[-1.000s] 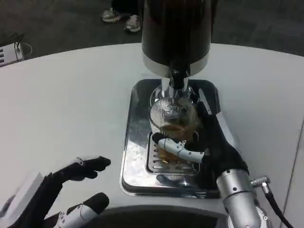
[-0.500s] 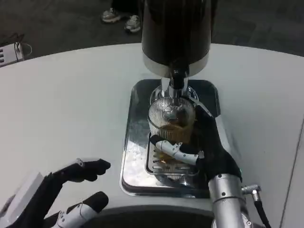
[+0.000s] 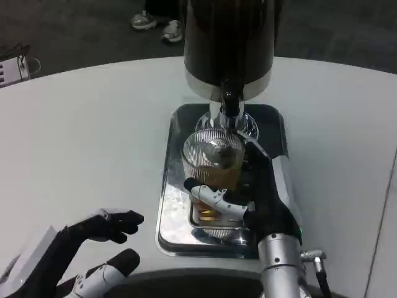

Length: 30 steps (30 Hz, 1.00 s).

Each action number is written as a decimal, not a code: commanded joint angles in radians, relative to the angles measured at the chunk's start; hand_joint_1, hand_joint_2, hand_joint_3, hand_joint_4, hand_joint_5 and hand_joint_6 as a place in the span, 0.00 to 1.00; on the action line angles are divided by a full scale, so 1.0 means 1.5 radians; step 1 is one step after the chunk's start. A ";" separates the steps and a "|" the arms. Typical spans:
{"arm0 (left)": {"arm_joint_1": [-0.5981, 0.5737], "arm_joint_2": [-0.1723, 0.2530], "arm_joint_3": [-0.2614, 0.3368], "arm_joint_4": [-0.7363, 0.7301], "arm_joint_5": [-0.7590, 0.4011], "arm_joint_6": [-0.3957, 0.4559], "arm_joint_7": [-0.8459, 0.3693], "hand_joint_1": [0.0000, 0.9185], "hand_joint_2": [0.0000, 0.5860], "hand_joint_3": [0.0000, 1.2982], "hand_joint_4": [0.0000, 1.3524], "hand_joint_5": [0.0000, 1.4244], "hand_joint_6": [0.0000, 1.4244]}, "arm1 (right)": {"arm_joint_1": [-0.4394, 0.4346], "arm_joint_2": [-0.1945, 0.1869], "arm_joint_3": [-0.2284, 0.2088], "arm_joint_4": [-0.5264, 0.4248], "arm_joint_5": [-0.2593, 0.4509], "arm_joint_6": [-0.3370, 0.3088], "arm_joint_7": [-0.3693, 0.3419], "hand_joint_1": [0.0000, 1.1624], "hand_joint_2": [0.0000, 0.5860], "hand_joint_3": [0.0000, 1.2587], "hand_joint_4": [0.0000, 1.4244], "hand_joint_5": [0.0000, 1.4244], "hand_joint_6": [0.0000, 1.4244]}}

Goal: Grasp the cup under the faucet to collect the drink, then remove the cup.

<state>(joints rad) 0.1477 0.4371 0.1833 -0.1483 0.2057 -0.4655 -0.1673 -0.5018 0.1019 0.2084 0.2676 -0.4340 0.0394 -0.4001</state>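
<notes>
Cup: the ribbed clear cup (image 3: 209,155) holds amber drink and stands over the near half of the steel tray (image 3: 175,205), near and a little left of the faucet (image 3: 229,104) rather than straight below it.
Right hand: the right hand (image 3: 251,192) is wrapped around the cup from its right side; one white-and-black finger (image 3: 214,197) crosses the cup's near face low down, and the dark palm lies against its right wall. The fingers are grasping the cup.
Right forearm: the silver forearm (image 3: 282,267) rises from the near edge, right of centre.
Faucet: a short black spout under the dispenser (image 3: 228,43), a dark cylinder with a silver band, standing at the tray's far end.
Tray: a shiny rectangle with a slotted grate (image 3: 211,217) at its near part, partly hidden by the cup and hand.
Left hand: the left hand (image 3: 74,254) sits at the near left over the white table (image 3: 93,136), fingers spread and released, holding nothing.
Far edge: a pair of shoes (image 3: 158,25) on the dark floor beyond the table.
</notes>
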 commanded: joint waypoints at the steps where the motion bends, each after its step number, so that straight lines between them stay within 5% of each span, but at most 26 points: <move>1: 0.003 0.012 0.002 0.009 -0.003 0.006 -0.008 0.00 0.19 0.33 0.30 0.31 0.27 | 0.019 0.013 0.009 0.005 -0.003 -0.018 -0.018 0.80 0.43 0.54 0.55 0.53 0.55; 16: -0.015 0.015 -0.006 0.036 -0.008 0.001 -0.008 0.00 0.19 0.33 0.30 0.32 0.29 | 0.045 0.012 0.012 -0.019 -0.019 -0.034 -0.068 0.79 0.46 0.78 0.79 0.77 0.79; 30: -0.036 0.009 -0.026 0.062 -0.008 -0.002 -0.005 0.00 0.20 0.32 0.30 0.32 0.29 | 0.138 -0.030 0.022 -0.148 -0.015 -0.039 0.018 0.78 0.49 0.92 0.93 0.92 0.93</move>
<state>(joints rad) 0.0997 0.4497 0.1529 -0.0678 0.2001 -0.4654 -0.1681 -0.3265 0.0621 0.2338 0.1006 -0.4623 0.0071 -0.3954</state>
